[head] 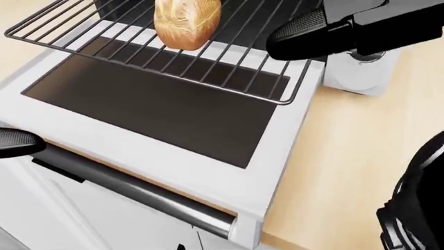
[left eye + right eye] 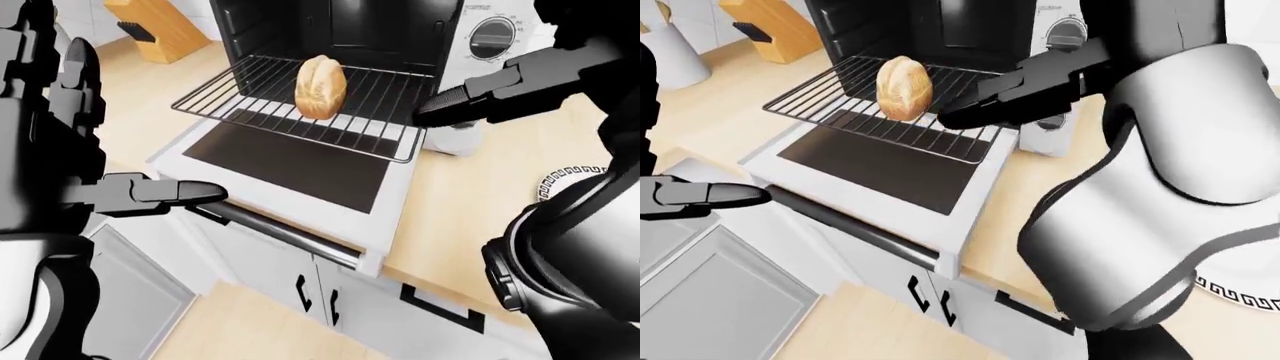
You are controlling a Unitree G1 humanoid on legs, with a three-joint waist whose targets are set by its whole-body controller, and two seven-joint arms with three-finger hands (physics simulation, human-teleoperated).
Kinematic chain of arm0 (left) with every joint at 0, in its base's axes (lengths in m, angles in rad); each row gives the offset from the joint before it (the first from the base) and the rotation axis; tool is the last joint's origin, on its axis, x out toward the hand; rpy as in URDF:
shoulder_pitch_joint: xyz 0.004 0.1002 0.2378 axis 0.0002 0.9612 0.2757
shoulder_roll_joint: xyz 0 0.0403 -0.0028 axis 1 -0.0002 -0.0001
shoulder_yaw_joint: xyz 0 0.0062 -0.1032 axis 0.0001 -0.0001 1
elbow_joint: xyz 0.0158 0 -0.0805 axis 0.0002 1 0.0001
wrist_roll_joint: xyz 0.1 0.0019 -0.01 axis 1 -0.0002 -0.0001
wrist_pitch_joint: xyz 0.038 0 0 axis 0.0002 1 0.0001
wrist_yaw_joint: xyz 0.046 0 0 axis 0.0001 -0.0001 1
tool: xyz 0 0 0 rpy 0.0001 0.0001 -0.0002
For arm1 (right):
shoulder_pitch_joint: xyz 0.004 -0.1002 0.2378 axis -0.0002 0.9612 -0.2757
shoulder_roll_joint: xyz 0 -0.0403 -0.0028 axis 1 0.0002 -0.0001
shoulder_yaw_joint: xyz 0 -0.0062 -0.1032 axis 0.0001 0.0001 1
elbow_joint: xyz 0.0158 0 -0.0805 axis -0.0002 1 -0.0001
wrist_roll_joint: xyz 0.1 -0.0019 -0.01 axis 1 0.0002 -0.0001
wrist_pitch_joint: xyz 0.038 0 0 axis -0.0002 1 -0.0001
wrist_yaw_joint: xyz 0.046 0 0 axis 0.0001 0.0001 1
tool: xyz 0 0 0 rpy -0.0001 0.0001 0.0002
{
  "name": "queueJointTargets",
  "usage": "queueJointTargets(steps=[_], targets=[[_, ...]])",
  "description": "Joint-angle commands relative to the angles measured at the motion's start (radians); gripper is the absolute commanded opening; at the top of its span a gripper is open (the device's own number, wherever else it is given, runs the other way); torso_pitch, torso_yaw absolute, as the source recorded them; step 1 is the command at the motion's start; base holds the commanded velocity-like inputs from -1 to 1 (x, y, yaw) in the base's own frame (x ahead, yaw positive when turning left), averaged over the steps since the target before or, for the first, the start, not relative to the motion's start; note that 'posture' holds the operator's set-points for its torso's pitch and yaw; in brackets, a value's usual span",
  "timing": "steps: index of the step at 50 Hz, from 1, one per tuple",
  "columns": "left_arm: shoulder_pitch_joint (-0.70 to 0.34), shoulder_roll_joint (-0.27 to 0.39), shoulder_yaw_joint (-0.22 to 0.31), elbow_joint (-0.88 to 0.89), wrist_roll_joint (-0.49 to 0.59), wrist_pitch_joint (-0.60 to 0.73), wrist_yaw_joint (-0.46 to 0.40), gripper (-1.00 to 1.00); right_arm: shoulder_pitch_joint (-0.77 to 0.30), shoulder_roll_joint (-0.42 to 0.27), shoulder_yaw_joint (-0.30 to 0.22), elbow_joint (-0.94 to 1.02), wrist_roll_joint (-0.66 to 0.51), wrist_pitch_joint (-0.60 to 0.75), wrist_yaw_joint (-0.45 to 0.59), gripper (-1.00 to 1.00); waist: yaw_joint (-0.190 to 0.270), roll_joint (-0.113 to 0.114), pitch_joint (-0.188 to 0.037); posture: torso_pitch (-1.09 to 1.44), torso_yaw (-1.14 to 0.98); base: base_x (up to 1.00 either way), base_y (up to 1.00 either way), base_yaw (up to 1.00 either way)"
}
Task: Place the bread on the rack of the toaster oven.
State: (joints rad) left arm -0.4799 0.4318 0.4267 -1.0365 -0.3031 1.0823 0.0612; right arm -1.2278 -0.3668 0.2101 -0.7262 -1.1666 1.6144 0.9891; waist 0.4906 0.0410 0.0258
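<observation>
The bread (image 2: 321,86) stands on the rack (image 2: 260,90), pulled out over the oven's open door (image 2: 290,161). The right hand (image 2: 470,101) hovers empty at the rack's right edge, fingers straight and together, pointing left. The left hand (image 2: 150,195) is likewise unclenched, near the door's left corner.

A home kitchen, rendered in simulation; a pale wooden countertop (image 2: 470,210) carries a white toaster oven with its door folded down (image 2: 300,161) and wire rack (image 2: 300,105) pulled out; a wooden knife block (image 2: 160,26) stands behind; white cabinet doors with black handles (image 2: 315,296) sit below.
</observation>
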Motion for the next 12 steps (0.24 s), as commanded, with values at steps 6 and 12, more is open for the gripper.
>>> queueJointTargets(steps=[6, 12], targets=[[-0.011, 0.016, 0.009, -0.011, -0.003, -0.031, 0.015, 1.00, 0.048, 0.106, -0.204, -0.016, -0.361, -0.275, 0.325, 1.00, -0.001, 0.001, -0.023, 0.00, 0.37, 0.00, 0.00, 0.00], [-0.005, 0.009, 0.004, -0.007, 0.013, -0.037, 0.007, 1.00, 0.109, 0.137, -0.317, -0.048, -0.334, -0.382, 0.309, 1.00, -0.001, 0.000, -0.027, 0.00, 0.37, 0.00, 0.00, 0.00]])
